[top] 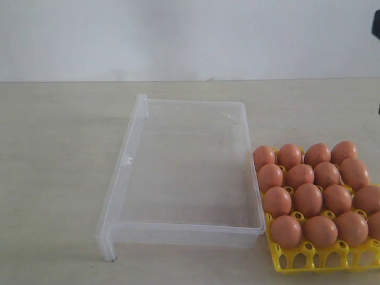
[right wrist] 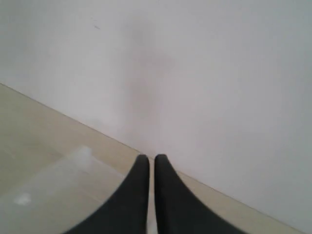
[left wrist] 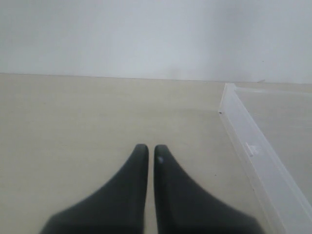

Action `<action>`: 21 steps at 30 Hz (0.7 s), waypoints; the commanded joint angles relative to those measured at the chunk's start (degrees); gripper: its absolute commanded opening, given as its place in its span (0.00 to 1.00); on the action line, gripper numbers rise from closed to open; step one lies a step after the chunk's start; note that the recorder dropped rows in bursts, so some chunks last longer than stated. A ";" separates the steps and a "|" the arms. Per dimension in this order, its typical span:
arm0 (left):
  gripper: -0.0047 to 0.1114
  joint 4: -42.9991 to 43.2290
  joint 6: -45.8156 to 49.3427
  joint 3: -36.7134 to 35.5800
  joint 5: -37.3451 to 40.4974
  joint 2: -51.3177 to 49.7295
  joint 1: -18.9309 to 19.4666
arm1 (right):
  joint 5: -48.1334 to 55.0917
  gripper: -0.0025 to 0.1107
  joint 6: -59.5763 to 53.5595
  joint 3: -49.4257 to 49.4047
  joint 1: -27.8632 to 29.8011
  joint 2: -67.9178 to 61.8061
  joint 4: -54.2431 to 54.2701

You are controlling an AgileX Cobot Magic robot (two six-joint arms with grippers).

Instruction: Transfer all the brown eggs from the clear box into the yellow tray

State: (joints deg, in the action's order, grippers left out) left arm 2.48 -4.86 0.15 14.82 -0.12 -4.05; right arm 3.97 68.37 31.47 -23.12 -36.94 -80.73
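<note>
All brown eggs (top: 308,199) in yellow tray (top: 309,261); tray just rt of clear box (top: 123,178).

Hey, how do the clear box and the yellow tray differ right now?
The clear box holds nothing; the yellow tray carries many brown eggs. The clear box is see-through with plain walls; the yellow tray is an opaque lattice of cups. Both sit on the table.

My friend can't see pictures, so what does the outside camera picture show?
Lots of brown eggs sit packed together in a yellow tray at the right edge of a pale table. Beside it, on its left, is a clear box with no eggs inside. A plain white wall is behind.
</note>
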 commanded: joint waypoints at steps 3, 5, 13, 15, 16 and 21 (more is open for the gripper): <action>0.08 -0.14 0.13 -0.15 -0.21 0.12 0.19 | -3.97 0.02 3.30 -0.45 -2.13 6.91 2.23; 0.08 -0.14 0.13 -0.15 -0.21 0.12 0.19 | -3.00 0.02 2.80 -0.45 -2.13 8.96 2.23; 0.08 -0.14 0.13 -0.15 -0.21 0.12 0.19 | 7.05 0.02 2.49 -0.74 -2.13 15.10 4.11; 0.08 -0.14 0.13 -0.15 -0.21 0.12 0.19 | 9.44 0.02 -3.33 -0.74 -2.02 15.10 12.48; 0.08 -0.14 0.13 -0.15 -0.21 0.12 0.19 | 10.93 0.02 -9.45 -0.74 -2.02 15.10 18.58; 0.08 -0.14 0.13 -0.15 -0.21 0.12 0.19 | 18.75 0.02 -44.31 -1.02 -0.98 15.10 47.37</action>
State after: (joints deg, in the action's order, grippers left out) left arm 2.48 -4.86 0.15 14.82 -0.12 -4.05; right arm 17.83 42.48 31.08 -25.02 -21.98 -46.82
